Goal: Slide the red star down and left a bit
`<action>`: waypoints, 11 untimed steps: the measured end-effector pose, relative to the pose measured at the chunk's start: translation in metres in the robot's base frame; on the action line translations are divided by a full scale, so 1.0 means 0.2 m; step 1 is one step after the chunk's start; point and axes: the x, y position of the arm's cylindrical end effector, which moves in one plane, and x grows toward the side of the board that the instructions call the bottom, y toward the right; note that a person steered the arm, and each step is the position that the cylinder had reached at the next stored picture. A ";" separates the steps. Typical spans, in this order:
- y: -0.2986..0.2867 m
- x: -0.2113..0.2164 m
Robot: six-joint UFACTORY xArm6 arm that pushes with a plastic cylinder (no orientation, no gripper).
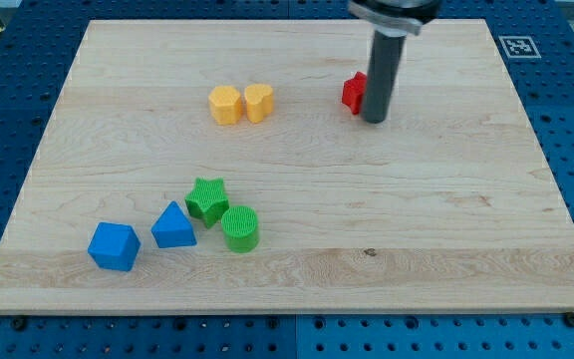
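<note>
Seven blocks are counted on the wooden board (446,209): two yellow, two green, two blue and one red. The yellow pair lies in the upper middle of the frame, a yellow hexagon (225,104) just beside a yellow heart (258,102). In the lower left, a green star (207,198) is seen touching a green cylinder (240,228), with a blue triangle (173,226) just to their left and a blue cube (114,246) further left again. The red star (353,93) is found in the upper right of the frame, well apart from all other blocks; only its left part is shown, as a small bright red shape with an angular edge, the rest being hidden behind the dark rod. My tip (374,121) is set down on the board directly at the red star's right side, seemingly touching it. No claw is carried by this arm, so no open or closed state can be told; only the plain rod is seen.
</note>
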 end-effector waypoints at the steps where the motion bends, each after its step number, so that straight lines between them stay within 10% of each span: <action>1: 0.16 -0.13; 11: -0.13 -0.11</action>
